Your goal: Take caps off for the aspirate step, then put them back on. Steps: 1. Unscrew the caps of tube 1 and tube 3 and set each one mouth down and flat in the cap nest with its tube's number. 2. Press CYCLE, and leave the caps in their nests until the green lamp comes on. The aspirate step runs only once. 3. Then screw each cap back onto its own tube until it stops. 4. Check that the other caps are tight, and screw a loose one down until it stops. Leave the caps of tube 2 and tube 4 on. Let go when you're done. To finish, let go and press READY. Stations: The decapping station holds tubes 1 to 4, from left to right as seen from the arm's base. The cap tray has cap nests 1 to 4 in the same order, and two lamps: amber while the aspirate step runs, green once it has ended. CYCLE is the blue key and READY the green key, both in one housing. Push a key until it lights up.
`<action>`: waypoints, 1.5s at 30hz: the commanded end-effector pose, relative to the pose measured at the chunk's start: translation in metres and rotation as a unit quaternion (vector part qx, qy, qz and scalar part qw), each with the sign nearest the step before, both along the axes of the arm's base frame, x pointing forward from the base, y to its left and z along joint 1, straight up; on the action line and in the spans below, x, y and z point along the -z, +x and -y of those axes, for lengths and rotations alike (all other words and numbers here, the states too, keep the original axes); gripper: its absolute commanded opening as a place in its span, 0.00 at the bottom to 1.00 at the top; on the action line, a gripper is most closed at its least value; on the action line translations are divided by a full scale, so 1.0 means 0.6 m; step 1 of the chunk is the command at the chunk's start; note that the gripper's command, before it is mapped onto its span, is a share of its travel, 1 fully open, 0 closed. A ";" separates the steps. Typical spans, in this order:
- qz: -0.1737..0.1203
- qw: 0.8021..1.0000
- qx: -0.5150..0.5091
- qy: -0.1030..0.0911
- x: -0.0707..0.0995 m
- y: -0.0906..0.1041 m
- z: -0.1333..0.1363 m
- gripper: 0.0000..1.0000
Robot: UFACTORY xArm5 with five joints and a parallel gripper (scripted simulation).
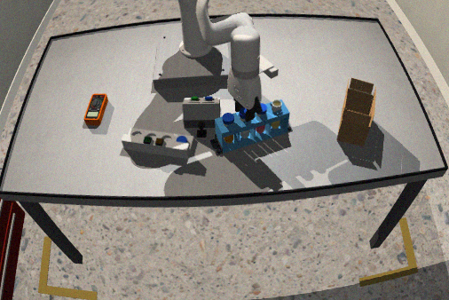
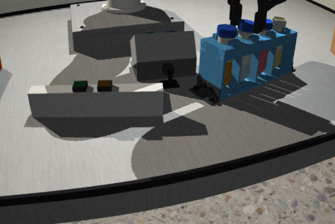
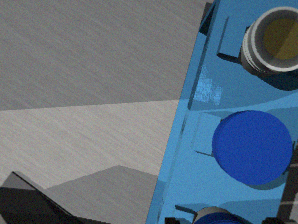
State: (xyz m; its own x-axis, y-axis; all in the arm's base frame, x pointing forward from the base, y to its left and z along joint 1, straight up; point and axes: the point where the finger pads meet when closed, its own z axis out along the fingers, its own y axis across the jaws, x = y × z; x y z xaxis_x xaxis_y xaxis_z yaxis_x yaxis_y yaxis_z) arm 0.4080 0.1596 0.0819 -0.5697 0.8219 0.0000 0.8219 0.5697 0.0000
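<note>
The blue tube rack (image 2: 246, 57) holds four tubes. The rightmost tube (image 2: 279, 22) is open and uncapped; it also shows in the wrist view (image 3: 274, 40). The other three tubes carry blue caps. My gripper (image 2: 247, 26) hangs straight down over the second cap from the left (image 2: 246, 25). Its fingers stand on either side of that cap and are slightly parted from it. In the top view the gripper (image 1: 249, 112) hides this cap. One loose blue cap (image 1: 181, 139) sits at the right end of the grey cap tray (image 1: 155, 143). The tray's green lamp (image 2: 80, 85) and amber lamp (image 2: 104, 85) look dark.
The grey key housing (image 1: 200, 110), with a green key (image 1: 194, 98) and a blue key (image 1: 208, 98), stands just left of the rack. An orange multimeter (image 1: 96, 108) lies far left. A cardboard box (image 1: 357, 112) stands to the right. A small black knob (image 2: 169, 72) sits before the housing.
</note>
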 end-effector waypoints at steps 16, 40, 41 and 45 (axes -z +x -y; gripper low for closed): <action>0.002 0.907 0.421 0.002 -0.003 0.002 -0.001 0.46; 0.001 0.863 0.506 0.002 -0.003 0.002 -0.001 0.00; 0.001 0.863 0.506 0.002 -0.003 0.002 -0.001 0.00; 0.001 0.875 0.484 0.002 -0.003 0.002 -0.001 0.00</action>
State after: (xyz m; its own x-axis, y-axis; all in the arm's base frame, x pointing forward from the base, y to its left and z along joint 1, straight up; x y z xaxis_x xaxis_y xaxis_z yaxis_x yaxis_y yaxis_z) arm 0.4081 0.1596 0.0820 0.4387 0.8986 0.0002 0.8986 -0.4387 0.0003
